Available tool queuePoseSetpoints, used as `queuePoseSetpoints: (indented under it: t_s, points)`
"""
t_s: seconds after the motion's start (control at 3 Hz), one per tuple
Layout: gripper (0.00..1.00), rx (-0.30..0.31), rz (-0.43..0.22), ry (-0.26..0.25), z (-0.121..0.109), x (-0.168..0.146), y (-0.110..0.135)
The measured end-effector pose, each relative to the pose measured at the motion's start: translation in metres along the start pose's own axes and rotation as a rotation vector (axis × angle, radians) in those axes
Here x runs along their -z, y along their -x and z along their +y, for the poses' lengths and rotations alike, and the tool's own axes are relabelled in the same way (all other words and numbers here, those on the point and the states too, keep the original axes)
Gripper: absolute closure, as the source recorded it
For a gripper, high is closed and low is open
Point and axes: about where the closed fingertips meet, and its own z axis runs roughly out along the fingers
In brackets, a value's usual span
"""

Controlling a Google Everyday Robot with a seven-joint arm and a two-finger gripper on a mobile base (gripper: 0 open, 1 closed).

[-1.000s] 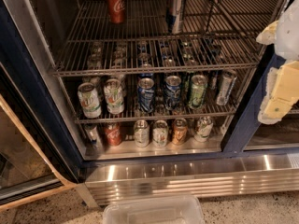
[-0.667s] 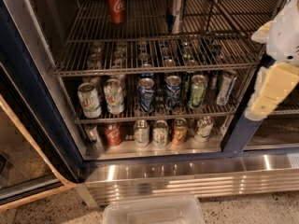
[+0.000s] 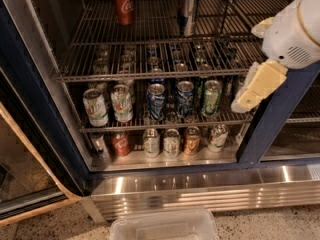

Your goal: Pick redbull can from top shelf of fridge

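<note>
The redbull can (image 3: 188,11), tall, slim, silver and blue, stands upright at the back middle of the top shelf (image 3: 150,51), a grey wire rack in the fridge (image 3: 272,119). A red Coca-Cola can (image 3: 123,4) stands to its left on the same shelf. My gripper (image 3: 252,91), cream-yellow on a white arm, hangs at the right in front of the fridge's blue post. It is below and to the right of the redbull can, well apart from it, and holds nothing that I can see.
Two lower racks hold several cans, among them blue ones (image 3: 156,100) and green ones (image 3: 212,97). The ribbed steel base panel (image 3: 200,189) runs below. A clear plastic bin (image 3: 165,226) sits on the floor in front. The open door (image 3: 30,134) stands at the left.
My gripper has moved left, from the right edge to in front of the blue post. The cans have not moved.
</note>
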Motion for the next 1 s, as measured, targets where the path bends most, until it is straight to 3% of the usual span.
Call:
queuePoseSetpoints:
  t_s: [0.33,0.67,1.0]
  points:
    - [0.00,0.004,0.017,0.012,0.005,0.002,-0.003]
    - [0.00,-0.008,-0.051,-0.047,-0.005,0.002,0.006]
    - [0.00,-0.065,-0.170,-0.119,-0.007,-0.006,0.021]
